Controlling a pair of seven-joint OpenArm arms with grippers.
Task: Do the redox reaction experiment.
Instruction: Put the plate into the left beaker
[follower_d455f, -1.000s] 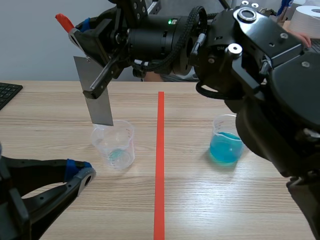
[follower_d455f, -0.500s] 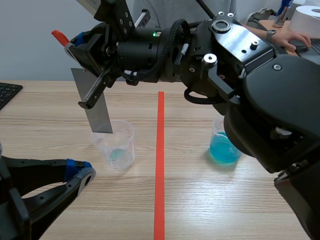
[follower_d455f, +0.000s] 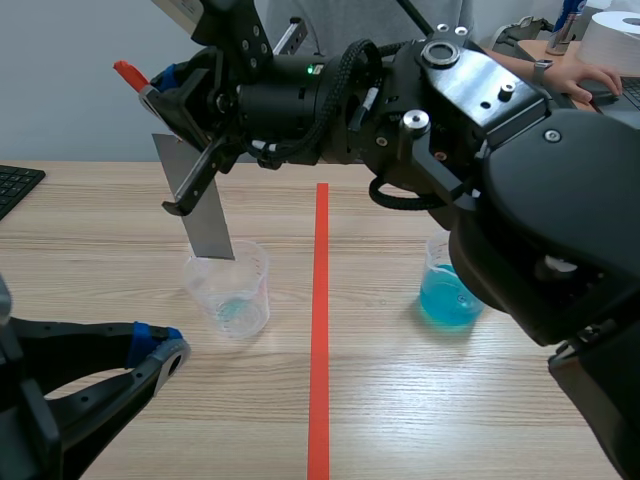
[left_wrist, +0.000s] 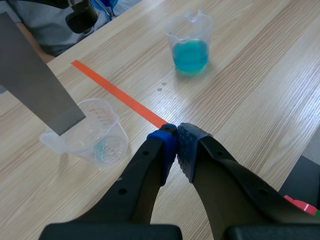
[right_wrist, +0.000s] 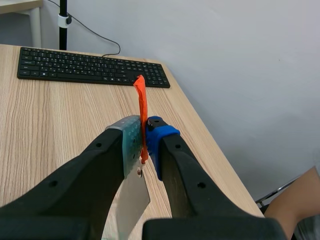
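My right gripper (follower_d455f: 160, 85) reaches across from the right and is shut on the red-tipped top of a grey metal strip (follower_d455f: 200, 205). The strip hangs tilted, its lower end at the rim of a clear measuring cup (follower_d455f: 229, 288) with a trace of blue liquid. In the right wrist view the strip (right_wrist: 131, 205) is pinched between the fingers, its red tip sticking out past them. A beaker of blue liquid (follower_d455f: 452, 282) stands right of the red tape line. My left gripper (left_wrist: 176, 145) is shut on nothing, low at the near left, with the cup (left_wrist: 90, 139) ahead of it.
A black keyboard (right_wrist: 90, 70) lies on the table's far left part. A person's hand (follower_d455f: 585, 70) rests at the back right near a white roll (follower_d455f: 615, 35). The right arm's bulk (follower_d455f: 520, 180) spans the table's right half.
The right gripper shifted slightly right and the strip kept the same tilt, its lower end staying at the cup's rim. The left arm has not moved.
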